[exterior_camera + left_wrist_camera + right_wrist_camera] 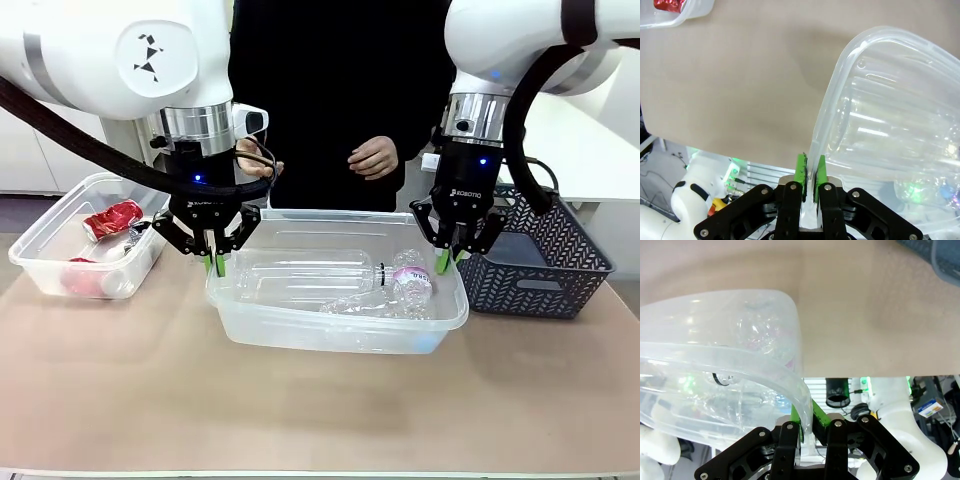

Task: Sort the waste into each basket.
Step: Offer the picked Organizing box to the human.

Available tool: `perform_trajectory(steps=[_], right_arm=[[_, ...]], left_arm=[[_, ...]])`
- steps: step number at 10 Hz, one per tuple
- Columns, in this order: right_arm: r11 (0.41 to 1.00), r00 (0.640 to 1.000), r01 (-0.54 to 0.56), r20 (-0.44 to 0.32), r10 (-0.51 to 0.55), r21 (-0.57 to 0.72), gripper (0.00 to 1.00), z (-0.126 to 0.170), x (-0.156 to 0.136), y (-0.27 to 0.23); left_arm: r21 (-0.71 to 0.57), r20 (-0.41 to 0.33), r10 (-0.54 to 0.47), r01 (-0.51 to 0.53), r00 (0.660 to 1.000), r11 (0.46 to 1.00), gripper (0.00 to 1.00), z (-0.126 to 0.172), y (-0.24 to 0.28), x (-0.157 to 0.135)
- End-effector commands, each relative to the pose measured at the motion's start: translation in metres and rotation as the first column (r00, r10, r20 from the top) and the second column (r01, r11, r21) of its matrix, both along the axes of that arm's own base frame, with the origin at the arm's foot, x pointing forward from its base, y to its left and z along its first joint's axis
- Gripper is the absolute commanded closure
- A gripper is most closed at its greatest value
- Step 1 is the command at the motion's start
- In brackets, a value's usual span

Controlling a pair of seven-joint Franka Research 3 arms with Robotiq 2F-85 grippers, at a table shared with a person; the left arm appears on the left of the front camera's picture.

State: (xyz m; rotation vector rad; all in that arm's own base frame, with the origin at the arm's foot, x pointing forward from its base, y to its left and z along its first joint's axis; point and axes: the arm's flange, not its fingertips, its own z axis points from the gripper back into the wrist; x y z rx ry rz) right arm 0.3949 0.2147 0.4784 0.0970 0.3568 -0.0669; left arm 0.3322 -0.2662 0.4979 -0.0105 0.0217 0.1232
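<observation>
left hand (217, 262): clamped tight on the left rim of the middle clear tub (300, 335). In my left wrist view the green pads (801, 170) are pinching the tub's thin wall, so yeah, I've got it.

right hand (446, 262): same deal on the right rim, closed down on the plastic edge. The right wrist view shows the rolled rim curving down between my fingers.

middle tub: centre of the frame, up off the bench (320, 410), holding clear plastic bottles (330, 280), one with a pinkish label (410, 272) toward its right end.

other tub (40, 262): left side of the frame, with a crushed red can (112, 219) and another red bit lower down in it.

lattice basket (535, 275): dark one at right, just beside the middle tub. Can't see anything in it from here.

person: standing at the far side, hands (374, 157) near the top middle of the frame, off everything.

step: looks like the sorting is pretty much done, cans one side and bottles the other. I'm gripping the bottle tub with both hands, so I'd guess I'm moving or lifting it.

next: whatever it is, both arms have to go together and level. That thin wall flexes, and if one side leads, the tub twists and could pop out of a pinch.
</observation>
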Motion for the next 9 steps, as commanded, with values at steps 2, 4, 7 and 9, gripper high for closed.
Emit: perform_trajectory(steps=[2, 4, 7, 9], right_arm=[[1.000, 1.000, -0.004, 0.005, 0.004, 0.007, 1.00, 0.005, -0.001, 0.002], [1.000, 1.000, 0.000, 0.000, 0.000, 0.000, 0.95, 0.000, 0.000, 0.000], [0.987, 0.989, -0.143, -0.039, 0.146, 0.072, 0.95, 0.019, 0.112, 0.045], [0.973, 0.981, -0.188, -0.014, 0.191, 0.132, 0.95, 0.016, 0.166, 0.066]], left_arm=[[-0.003, 0.000, 0.042, -0.042, 0.999, 0.999, 1.00, -0.002, 0.003, -0.002], [-0.003, 0.000, 0.042, -0.042, 0.999, 0.999, 1.00, -0.002, 0.003, -0.002], [0.030, 0.009, 0.008, -0.009, 1.000, 1.000, 0.91, 0.013, -0.002, 0.073], [0.030, 0.011, 0.018, -0.018, 1.000, 0.999, 0.91, 0.008, 0.001, 0.117]])
